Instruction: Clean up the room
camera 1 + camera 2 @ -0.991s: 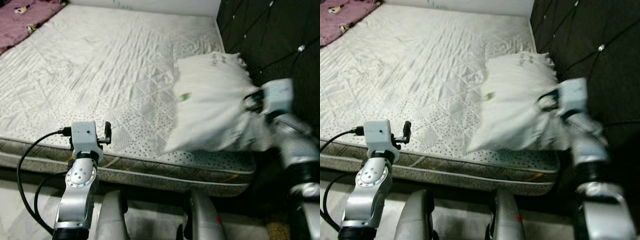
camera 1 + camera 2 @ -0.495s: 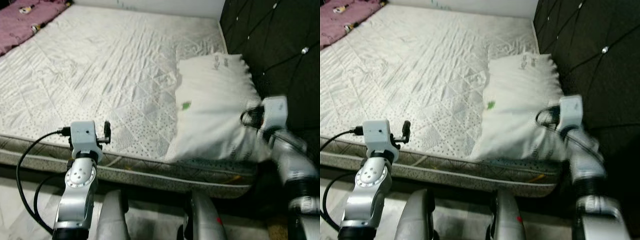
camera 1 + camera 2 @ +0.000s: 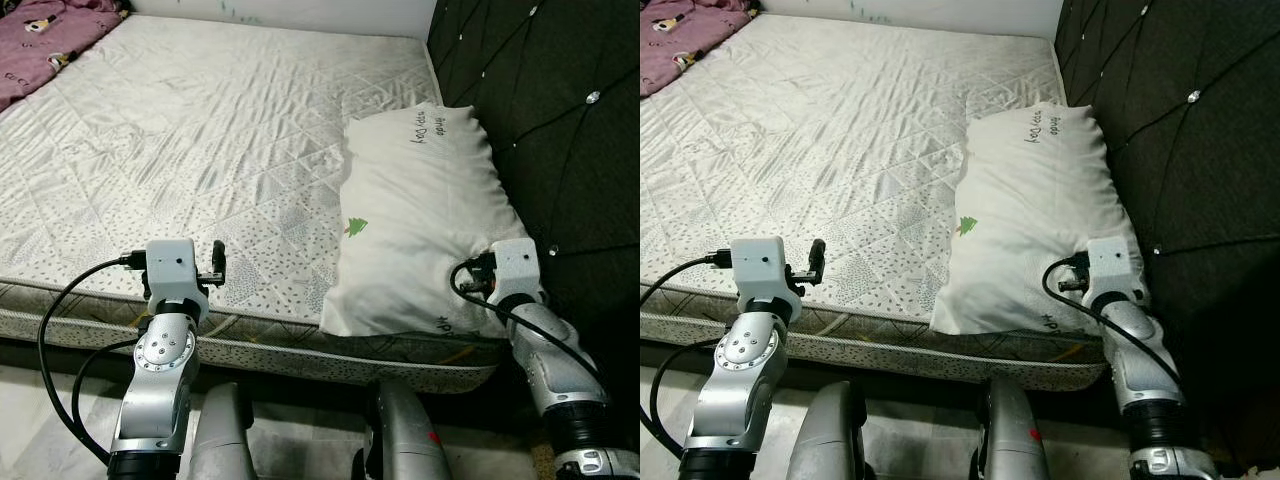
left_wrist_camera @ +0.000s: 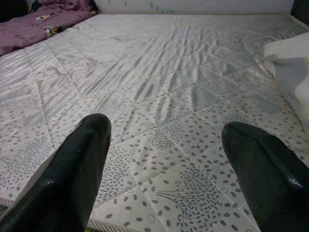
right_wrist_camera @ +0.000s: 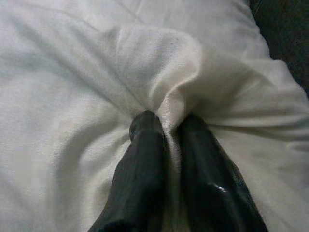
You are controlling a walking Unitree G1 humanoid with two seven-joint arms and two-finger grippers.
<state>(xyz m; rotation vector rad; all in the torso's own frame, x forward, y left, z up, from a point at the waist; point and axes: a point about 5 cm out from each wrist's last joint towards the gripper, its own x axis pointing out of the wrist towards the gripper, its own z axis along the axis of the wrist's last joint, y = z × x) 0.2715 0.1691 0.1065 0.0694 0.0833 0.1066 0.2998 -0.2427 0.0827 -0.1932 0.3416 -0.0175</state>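
Note:
A white pillow (image 3: 420,215) with a small green tree print lies flat on the right side of the bare mattress (image 3: 200,130), against the dark padded headboard (image 3: 560,110). My right gripper (image 5: 169,128) is shut on a fold of the pillow's cloth at its near right corner; its wrist (image 3: 512,268) rests by the mattress edge. My left gripper (image 4: 164,140) hovers open over the near edge of the mattress, left of the pillow, with nothing between its fingers.
A purple blanket (image 3: 45,35) with printed cartoon figures lies at the far left. The headboard stands close on the right. The mattress's near edge (image 3: 260,345) runs in front of my legs, pale floor below.
The pillow has come down from a lifted, tilted pose to lie flat against the headboard. My right arm dropped with it, still holding the cloth. The left arm kept still.

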